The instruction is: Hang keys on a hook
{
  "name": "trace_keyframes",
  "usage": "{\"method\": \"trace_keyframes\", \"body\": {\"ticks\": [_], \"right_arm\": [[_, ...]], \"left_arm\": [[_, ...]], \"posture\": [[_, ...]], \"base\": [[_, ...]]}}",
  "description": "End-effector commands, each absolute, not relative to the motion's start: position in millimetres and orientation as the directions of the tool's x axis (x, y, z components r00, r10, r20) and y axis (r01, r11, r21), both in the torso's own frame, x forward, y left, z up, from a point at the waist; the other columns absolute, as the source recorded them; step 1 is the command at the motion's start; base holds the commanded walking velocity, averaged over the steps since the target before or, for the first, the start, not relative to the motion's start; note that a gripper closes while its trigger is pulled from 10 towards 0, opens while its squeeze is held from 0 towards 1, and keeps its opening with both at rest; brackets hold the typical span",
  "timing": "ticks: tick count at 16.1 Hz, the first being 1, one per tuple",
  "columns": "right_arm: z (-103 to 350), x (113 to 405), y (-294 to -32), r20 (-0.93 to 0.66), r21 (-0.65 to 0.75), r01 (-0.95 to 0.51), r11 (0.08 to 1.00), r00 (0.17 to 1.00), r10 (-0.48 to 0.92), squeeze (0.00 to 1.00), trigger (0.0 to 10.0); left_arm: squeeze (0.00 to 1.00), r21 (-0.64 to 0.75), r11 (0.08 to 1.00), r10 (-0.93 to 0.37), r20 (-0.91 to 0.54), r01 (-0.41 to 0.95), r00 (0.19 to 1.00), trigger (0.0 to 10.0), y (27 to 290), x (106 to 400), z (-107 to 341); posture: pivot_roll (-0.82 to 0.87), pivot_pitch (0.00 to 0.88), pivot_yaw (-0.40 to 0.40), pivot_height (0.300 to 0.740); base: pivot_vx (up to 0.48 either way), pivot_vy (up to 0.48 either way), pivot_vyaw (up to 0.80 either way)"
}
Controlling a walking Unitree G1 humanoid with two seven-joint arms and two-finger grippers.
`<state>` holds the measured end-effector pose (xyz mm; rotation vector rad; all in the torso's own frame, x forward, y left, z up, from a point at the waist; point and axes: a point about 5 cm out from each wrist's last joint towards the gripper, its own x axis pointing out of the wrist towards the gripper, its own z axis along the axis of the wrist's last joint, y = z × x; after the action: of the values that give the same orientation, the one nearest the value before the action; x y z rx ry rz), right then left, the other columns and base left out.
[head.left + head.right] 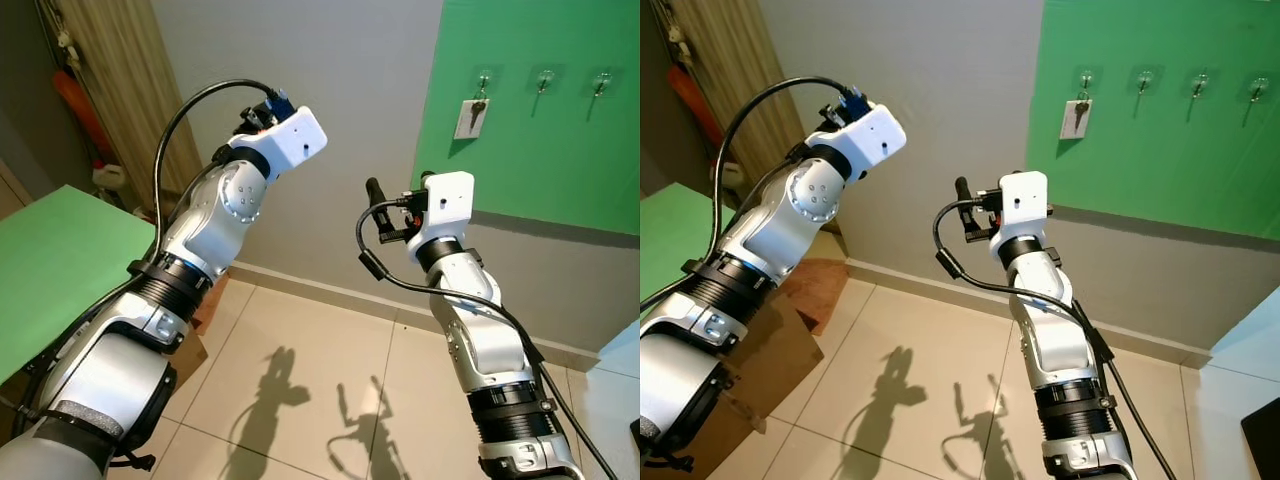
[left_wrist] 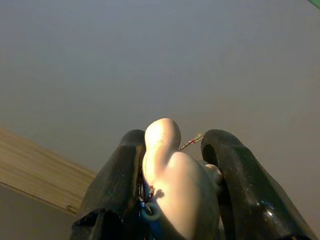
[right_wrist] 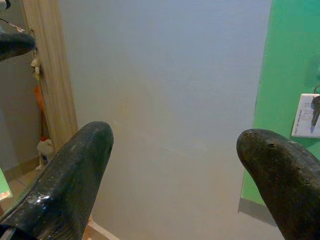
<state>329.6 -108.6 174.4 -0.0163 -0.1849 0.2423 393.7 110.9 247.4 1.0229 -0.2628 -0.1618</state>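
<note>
Silver-jointed arms rise at both lower corners of the head views. Glossy black fingers of the left pincer [image 2: 172, 200] pinch a smooth, rounded pale fob [image 2: 175, 180] with a thin beaded cord, filling the lower centre of its wrist frame. Matte, pitted fingers of the right pincer [image 3: 175, 175] stand spread at the lower corners, nothing between them. Upper right, on the flat green wall panel [image 1: 1160, 110], four small clear hooks [image 1: 1145, 78] sit in a row; the leftmost carries keys [image 1: 1077, 115] with a white rectangular tag.
</note>
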Motion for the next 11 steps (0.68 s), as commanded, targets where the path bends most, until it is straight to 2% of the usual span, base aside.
{"method": "trace_keyframes", "body": {"ticks": [1,4,5,6,7,8,10,11], "right_arm": [[174,330,-107,0.177,-0.046,-0.247,0.968,0.952,0.251,0.0,10.0],[173,330,-107,0.173,-0.053,-0.251,0.966,0.951,0.257,0.0,10.0],[173,330,-107,0.172,-0.055,-0.252,0.966,0.951,0.257,0.0,10.0],[173,330,-108,0.171,-0.056,-0.251,0.966,0.951,0.257,0.0,10.0],[172,330,-108,0.169,-0.056,-0.25,0.967,0.952,0.256,0.0,10.0],[171,329,-108,0.166,-0.057,-0.249,0.967,0.952,0.255,0.0,10.0],[170,327,-107,0.162,-0.06,-0.257,0.964,0.951,0.264,0.0,10.0],[169,326,-106,0.16,-0.06,-0.262,0.963,0.95,0.269,0.0,10.0]], "left_arm": [[0.0,0.872,0.49,-0.255,0.147,-0.003,0.956,0.0,114,394,248],[0.0,0.841,0.54,-0.279,0.165,0.013,0.946,0.0,106,393,249],[0.0,0.81,0.586,-0.274,0.18,0.016,0.945,0.0,105,393,253],[0.0,0.72,0.692,-0.261,0.176,0.057,0.949,0.0,106,394,255],[0.0,0.57,0.814,-0.246,0.166,0.111,0.955,0.0,105,395,256],[0.0,0.328,0.927,-0.238,0.144,0.181,0.96,0.0,103,395,257],[0.0,-0.057,0.964,-0.251,0.115,0.259,0.961,0.0,103,395,257],[0.0,-0.163,0.948,-0.255,0.131,0.274,0.958,0.0,105,395,259]], "posture": [[-0.03,0.0,0.029,0.74],[-0.04,0.0,0.024,0.74],[-0.04,0.0,0.025,0.74],[-0.04,0.0,0.025,0.74],[-0.04,0.0,0.025,0.74],[-0.04,0.0,0.027,0.74],[-0.04,0.0,0.029,0.74],[-0.04,0.0,0.028,0.74]], "base": [[0.0,0.0,0.0],[0.0,0.0,0.0],[0.0,0.0,0.0],[0.0,0.0,0.0],[0.0,0.0,0.0],[0.0,0.0,0.0],[0.0,0.0,0.0],[0.0,0.0,0.0]]}}
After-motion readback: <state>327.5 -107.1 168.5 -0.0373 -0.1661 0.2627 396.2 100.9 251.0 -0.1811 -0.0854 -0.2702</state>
